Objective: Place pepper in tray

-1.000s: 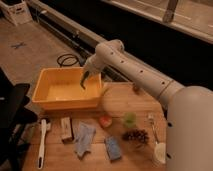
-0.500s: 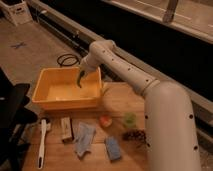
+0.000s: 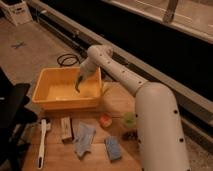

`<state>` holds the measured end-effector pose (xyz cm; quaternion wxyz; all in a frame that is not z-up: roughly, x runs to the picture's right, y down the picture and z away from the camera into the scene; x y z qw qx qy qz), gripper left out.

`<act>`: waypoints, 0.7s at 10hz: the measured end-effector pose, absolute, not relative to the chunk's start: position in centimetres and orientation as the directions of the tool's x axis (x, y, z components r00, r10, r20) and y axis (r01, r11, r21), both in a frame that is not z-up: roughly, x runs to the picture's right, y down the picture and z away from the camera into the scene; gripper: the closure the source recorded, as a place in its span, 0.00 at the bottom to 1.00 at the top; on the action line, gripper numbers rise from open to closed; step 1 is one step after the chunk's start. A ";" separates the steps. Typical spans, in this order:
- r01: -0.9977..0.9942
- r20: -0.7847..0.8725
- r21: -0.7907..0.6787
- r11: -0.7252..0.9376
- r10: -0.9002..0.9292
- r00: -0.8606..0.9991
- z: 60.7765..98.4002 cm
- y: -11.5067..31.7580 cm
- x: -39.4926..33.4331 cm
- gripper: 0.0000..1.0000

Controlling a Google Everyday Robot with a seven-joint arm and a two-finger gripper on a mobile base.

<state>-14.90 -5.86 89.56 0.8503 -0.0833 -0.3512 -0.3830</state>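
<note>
Your pincer (image 3: 80,81) hangs inside the yellow tray (image 3: 50,102), clenched on the pepper (image 3: 78,86). Pepper dangles just below the fingers, long axis near vertical, tip above the tray floor, right of centre. Release looks like all that remains. Orange lump (image 3: 105,120) sits on the surface (image 3: 125,102), right.

pincer (image 3: 78,86) over tray (image 3: 47,100), bare tray floor below, tray walls all round
</note>
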 end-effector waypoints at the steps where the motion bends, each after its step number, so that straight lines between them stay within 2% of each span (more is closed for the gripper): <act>1: 0.714 0.677 0.113 0.691 -0.579 0.454 89.9 -5.1 -15.2 0.85; 6: 0.742 0.722 0.048 0.668 -0.537 0.437 92.3 -1.8 -16.4 0.37; 7: 0.747 0.720 0.031 0.664 -0.534 0.444 93.0 -1.2 -16.4 0.30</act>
